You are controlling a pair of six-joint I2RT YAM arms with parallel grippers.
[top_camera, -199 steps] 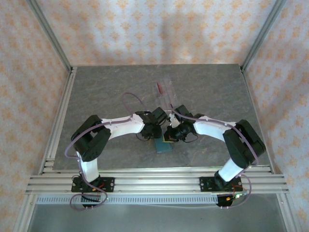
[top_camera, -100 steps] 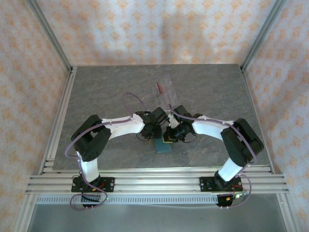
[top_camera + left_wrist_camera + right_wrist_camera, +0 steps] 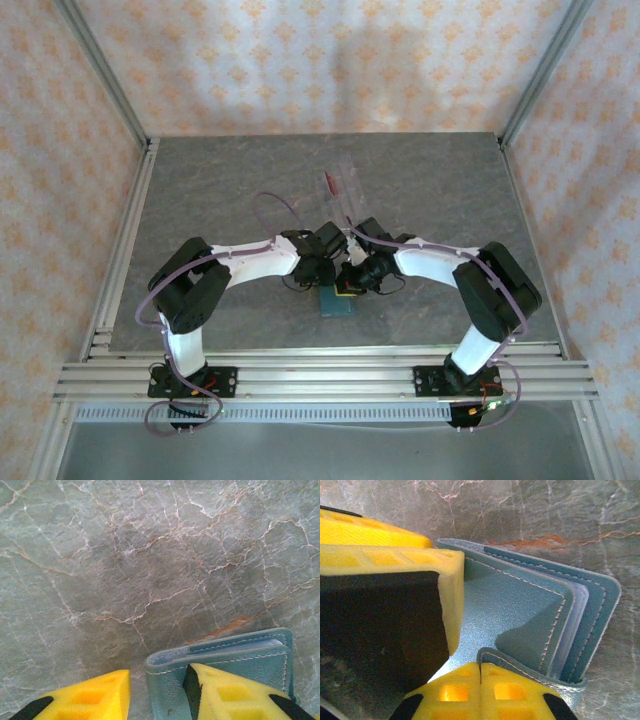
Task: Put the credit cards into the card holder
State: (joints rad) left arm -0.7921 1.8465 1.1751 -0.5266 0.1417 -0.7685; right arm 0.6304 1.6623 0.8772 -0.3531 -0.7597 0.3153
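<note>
The teal card holder [image 3: 337,303] lies open on the table between both grippers. My left gripper [image 3: 159,680] is open astride the holder's left edge [image 3: 150,665]: one finger [image 3: 235,695] presses on the cover, the other [image 3: 85,700] hangs over bare table. My right gripper [image 3: 480,667] is shut, its tips against the curled edge of a raised inner flap [image 3: 530,635], with no leather visible between them. The left finger [image 3: 395,605] stands close beside it. A clear plastic container with something dark red in it stands on the table beyond the grippers.
The grey marbled table [image 3: 220,190] stretches around the holder. Aluminium frame rails [image 3: 300,375] run along the near edge, and posts [image 3: 130,190] line the sides. The two arms [image 3: 240,262] nearly touch at the centre.
The right arm's elbow has edged slightly left. Both grippers and the card holder stand as before.
</note>
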